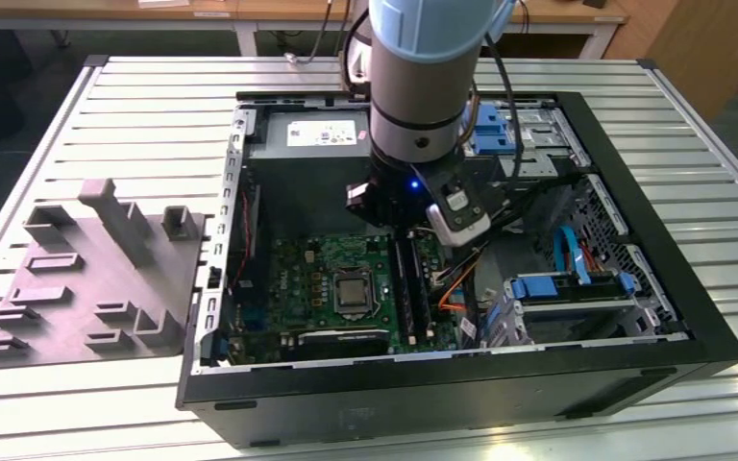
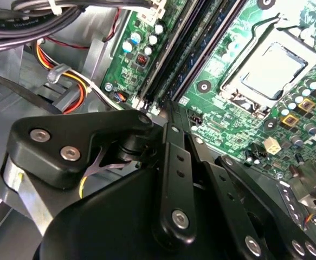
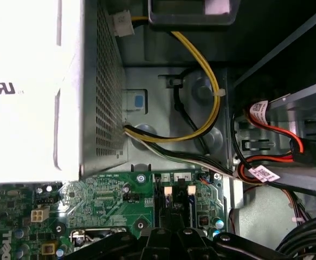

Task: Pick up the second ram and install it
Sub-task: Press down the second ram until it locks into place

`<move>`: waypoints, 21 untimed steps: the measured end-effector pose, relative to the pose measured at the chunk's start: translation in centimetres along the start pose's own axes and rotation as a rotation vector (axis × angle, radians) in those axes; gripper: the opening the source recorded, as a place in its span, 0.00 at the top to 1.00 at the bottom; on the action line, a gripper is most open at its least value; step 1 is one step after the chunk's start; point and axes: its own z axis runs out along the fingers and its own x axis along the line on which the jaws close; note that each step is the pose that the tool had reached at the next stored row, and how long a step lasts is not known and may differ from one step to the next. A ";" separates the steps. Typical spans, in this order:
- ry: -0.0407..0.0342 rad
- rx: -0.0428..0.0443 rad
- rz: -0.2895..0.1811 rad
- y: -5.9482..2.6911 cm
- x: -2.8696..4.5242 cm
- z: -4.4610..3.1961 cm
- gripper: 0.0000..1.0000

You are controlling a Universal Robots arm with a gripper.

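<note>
The second ram, a long, narrow, dark blackish-green circuit-board stick, stands edge-on among the long black plastic slots of the green motherboard. Another dark stick sits just beside it. You see the black gripper right above the end of those slots. Its fingers are drawn together to a single tip. Whether that tip touches the stick you cannot tell. In the first wrist view the gripper lines up between the two white slot latches. Beside the slots lies the square silver processor socket. The motherboard sits inside the open black metal computer case, with the pale power supply box at its far end. On the exterior view's left, well apart, the grey moulded plastic tray rests on the ribbed aluminium table.
</note>
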 end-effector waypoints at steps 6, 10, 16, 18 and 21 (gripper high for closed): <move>0.0000 -0.0001 0.000 -1.33 -0.07 -0.15 0.90; 0.0000 -0.0001 0.000 -2.43 -0.12 -0.28 0.90; -0.0001 0.0000 0.000 -3.71 -0.18 -0.43 0.90; 0.0000 0.0000 0.000 -4.18 -0.20 -0.48 0.90; -0.0001 0.0000 0.000 -4.93 -0.24 -0.56 0.90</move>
